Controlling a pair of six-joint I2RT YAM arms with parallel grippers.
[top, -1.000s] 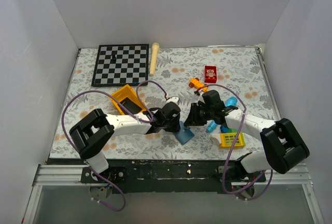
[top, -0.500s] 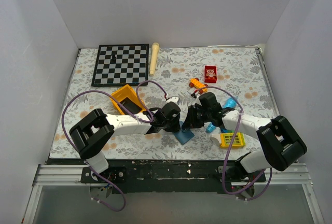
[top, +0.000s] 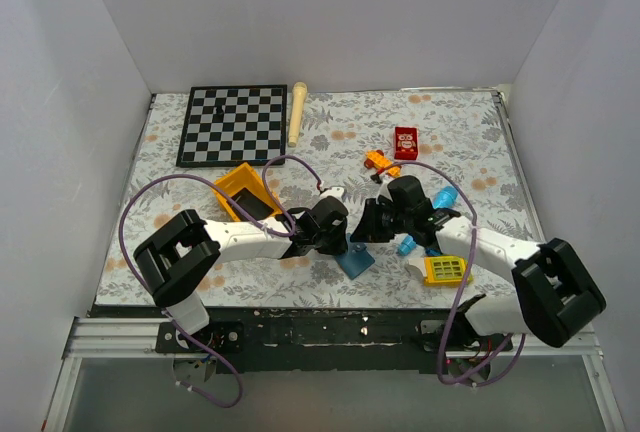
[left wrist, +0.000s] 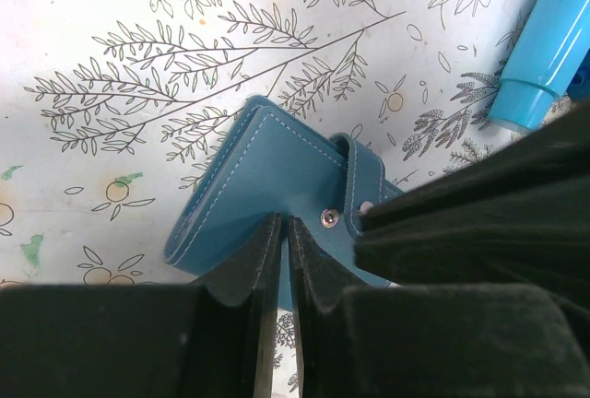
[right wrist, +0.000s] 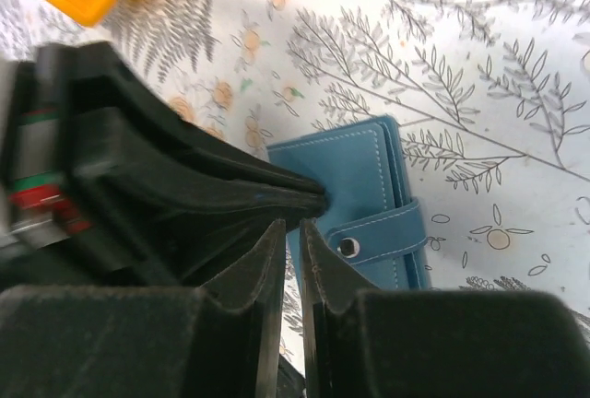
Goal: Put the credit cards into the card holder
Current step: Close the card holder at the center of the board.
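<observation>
Left gripper (left wrist: 285, 225) clamps the card holder (left wrist: 267, 163), frame centre. Right gripper (right wrist: 292, 228) is nearly together at its edge; I cannot tell if it grips.

Setting: robot manipulation lab cell, not a home. Evidence:
- Plain white panel walls (top: 350, 22) box in the table on three sides.
- Both arms are bolted to a black base rail (top: 330, 330), well in front of the left gripper (top: 346, 244) and right gripper (top: 364, 232).
- Purple cables (top: 135, 214) loop loose.
- A floral tablecloth (top: 470, 142) lies under both grippers, with unrelated props on it: a chessboard (top: 232, 124) far beyond the left gripper, and a yellow grid toy (top: 446, 270) to the right of the right gripper.
</observation>
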